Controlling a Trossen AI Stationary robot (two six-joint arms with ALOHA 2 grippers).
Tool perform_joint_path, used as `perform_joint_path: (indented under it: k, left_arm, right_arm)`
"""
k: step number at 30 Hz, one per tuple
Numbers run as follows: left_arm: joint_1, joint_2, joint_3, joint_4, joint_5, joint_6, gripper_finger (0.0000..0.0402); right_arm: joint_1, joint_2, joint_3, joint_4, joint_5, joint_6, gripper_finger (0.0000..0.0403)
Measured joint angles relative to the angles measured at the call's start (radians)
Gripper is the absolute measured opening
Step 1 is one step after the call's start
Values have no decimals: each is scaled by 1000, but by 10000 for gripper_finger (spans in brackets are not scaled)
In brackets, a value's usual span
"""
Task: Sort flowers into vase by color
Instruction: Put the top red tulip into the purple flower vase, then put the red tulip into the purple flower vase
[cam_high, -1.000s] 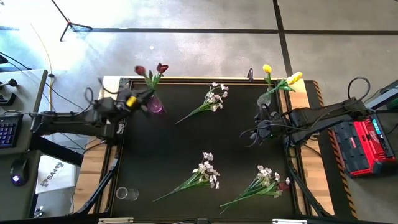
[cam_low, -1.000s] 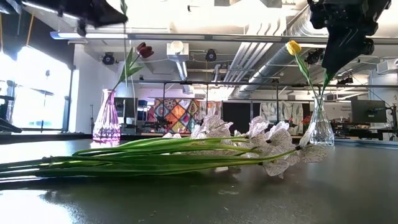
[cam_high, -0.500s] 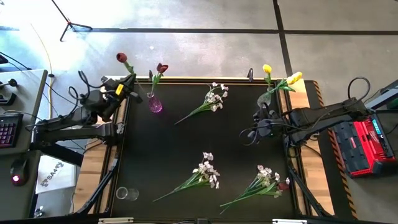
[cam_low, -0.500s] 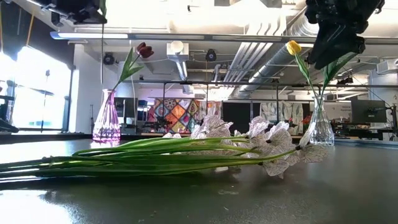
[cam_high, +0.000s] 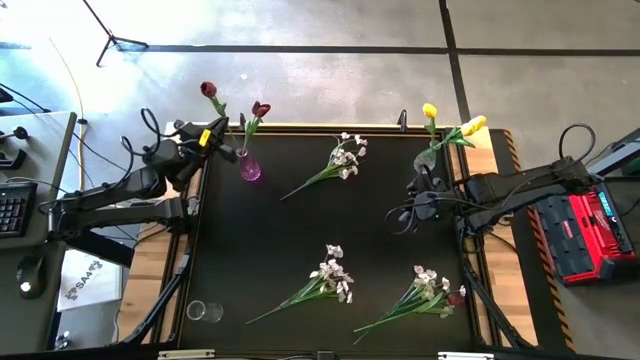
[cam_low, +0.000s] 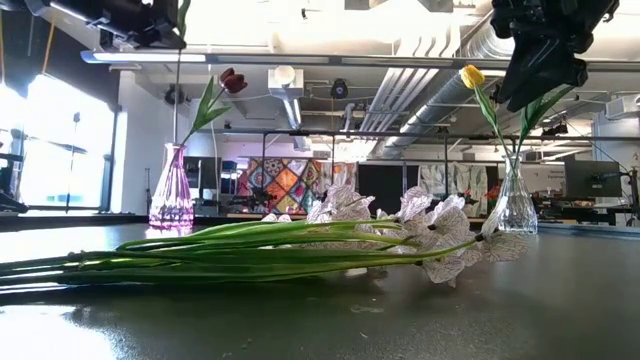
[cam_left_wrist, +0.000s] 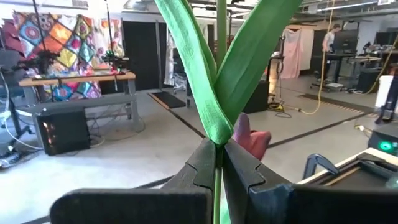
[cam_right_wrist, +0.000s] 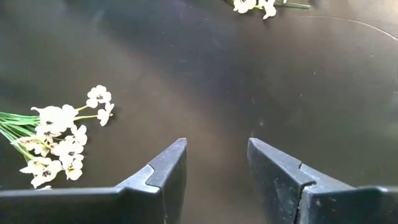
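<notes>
My left gripper (cam_high: 205, 137) is at the table's far-left corner, just left of the purple vase (cam_high: 249, 170), and is shut on a dark maroon tulip (cam_high: 208, 89). A second maroon tulip (cam_high: 260, 108) stands with its stem in that vase. Two yellow tulips (cam_high: 429, 110) stand in the clear vase (cam_high: 425, 158) at the far right. My right gripper (cam_right_wrist: 214, 165) hangs open above the table, near that vase. Three sprays of white blossoms (cam_high: 340, 158) (cam_high: 325, 280) (cam_high: 420, 295) lie flat on the table. My left gripper pinches the tulip's green stem (cam_left_wrist: 217, 155) between its two fingers, just below where the leaves fork. The fingers come in about level and lie across the stem. The tulip is upright and lifted clear, and its stem (cam_low: 179, 110) hangs down by the purple vase (cam_low: 171, 195).
A small clear glass (cam_high: 205, 311) stands at the near-left corner. The black table top (cam_high: 270, 230) is bare in its middle. A red device (cam_high: 590, 230) sits off the right edge, and cables hang around both arms.
My left gripper has carried the maroon tulip from right over the purple vase toward the table's left and far edge, then back a little toward the vase. The tulip has stayed upright in the hold. The right arm has moved only a little.
</notes>
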Motion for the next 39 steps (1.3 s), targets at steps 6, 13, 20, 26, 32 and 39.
perform_joint_path:
  k: [6,13,20,26,32,39]
  left_arm:
    - [0,33,0,-69,15,-49,0]
    - [0,74,-1,-128,-68,-106,22]
    - [0,82,-1,-186,-114,-210,77]
    - [0,82,-1,-311,-23,-359,143]
    - [0,83,53,-367,49,-385,181]
    - [-21,82,238,-567,70,-307,184]
  right_arm:
    - [0,0,0,0,15,-13,158]
    - [0,0,0,0,26,-13,158]
    - [0,0,0,1,17,15,158]
    - [0,0,0,1,5,52,158]
    - [2,0,0,0,-16,94,158]
    - [47,6,0,-7,-153,120,158]
